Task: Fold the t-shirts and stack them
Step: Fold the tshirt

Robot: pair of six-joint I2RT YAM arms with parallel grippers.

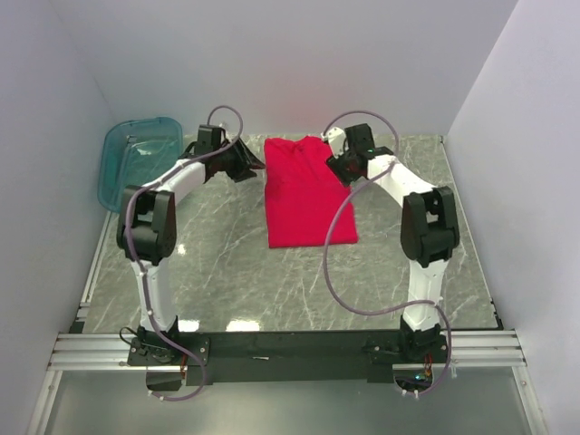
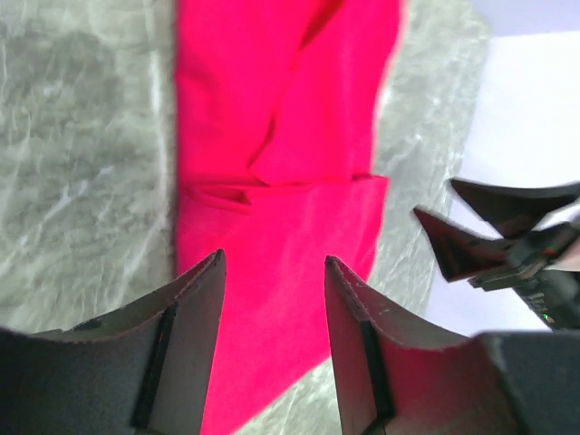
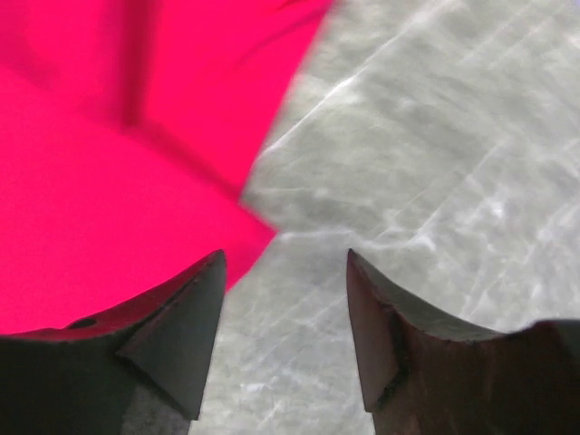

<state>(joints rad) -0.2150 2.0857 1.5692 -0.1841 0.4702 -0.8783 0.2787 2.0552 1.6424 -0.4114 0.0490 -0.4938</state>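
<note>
Neatly folded, the red t-shirt (image 1: 308, 195) lies flat on the table (image 1: 227, 272).

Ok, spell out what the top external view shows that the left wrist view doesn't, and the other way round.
Only the top external view: the teal tub at the far left, both arms whole, and the full folded outline of the red t-shirt. Only the left wrist view: the left gripper close up, jaws apart with nothing between them, and overlapping fold layers in the cloth. Both: the shirt, the marble table and the right gripper at the shirt's other side.
</note>
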